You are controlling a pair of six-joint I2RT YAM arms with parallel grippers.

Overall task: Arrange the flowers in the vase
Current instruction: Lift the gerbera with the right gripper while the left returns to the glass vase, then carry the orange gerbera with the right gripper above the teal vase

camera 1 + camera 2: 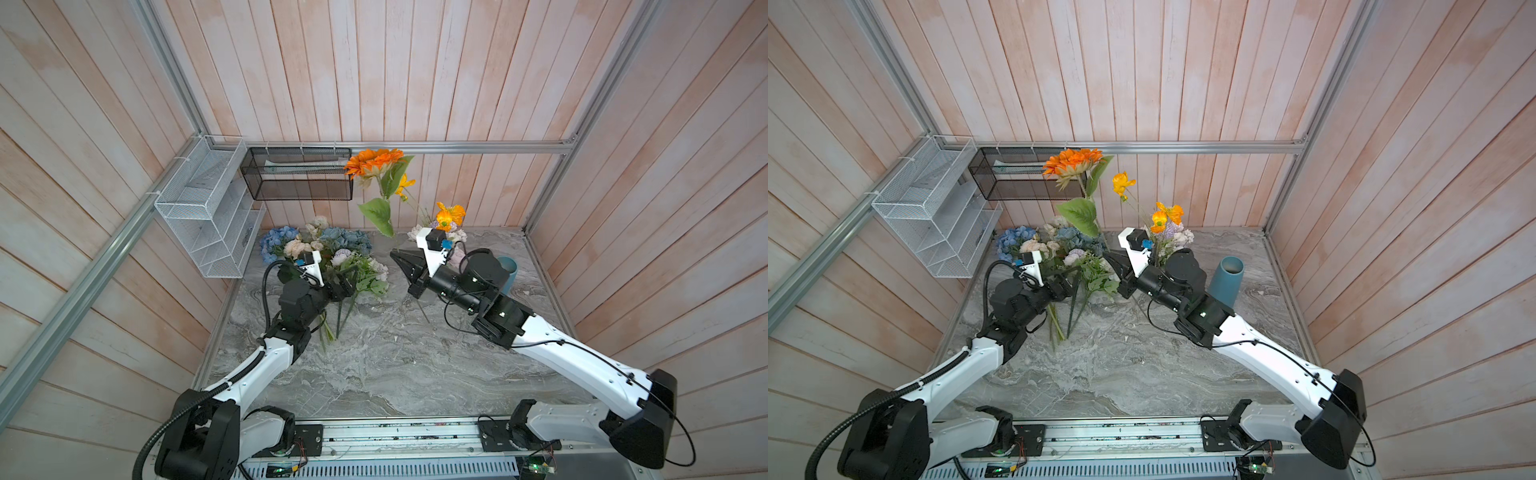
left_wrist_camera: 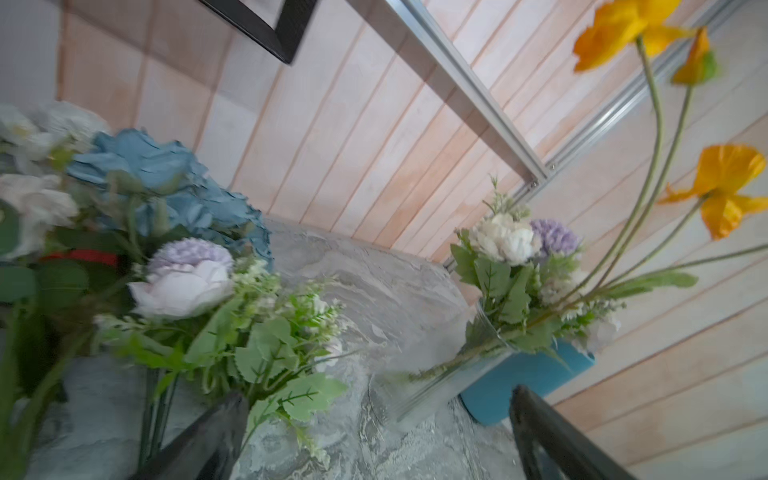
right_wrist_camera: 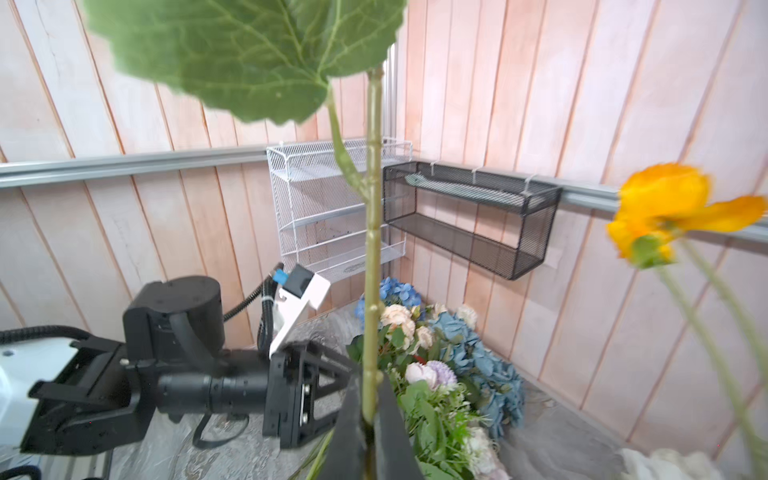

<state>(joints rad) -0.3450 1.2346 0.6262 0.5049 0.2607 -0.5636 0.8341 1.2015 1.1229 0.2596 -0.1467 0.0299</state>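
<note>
A heap of flowers [image 1: 328, 249] [image 1: 1059, 249] lies at the back left of the marble table: blue hydrangeas, pale roses and lilac sprays [image 2: 183, 274]. My left gripper [image 1: 351, 278] [image 2: 378, 419] is open at the heap's leafy edge, with nothing between its fingers. My right gripper [image 1: 397, 255] [image 3: 371, 386] is shut on the stem [image 3: 371, 249] of an orange sunflower [image 1: 372, 162] [image 1: 1073, 162], held upright above the table. A clear glass vase [image 2: 436, 382] holds orange poppies [image 1: 451, 216] [image 2: 727, 183] and a white-lilac spray [image 2: 515, 241]. In both top views the right arm hides most of this vase.
A blue cylinder vase [image 1: 1227, 282] [image 2: 528, 374] stands empty beside the glass one, close to my right forearm. A white wire shelf [image 1: 208, 208] and a black mesh basket [image 1: 297, 172] hang on the back-left walls. Aluminium rails [image 1: 457, 146] frame the booth.
</note>
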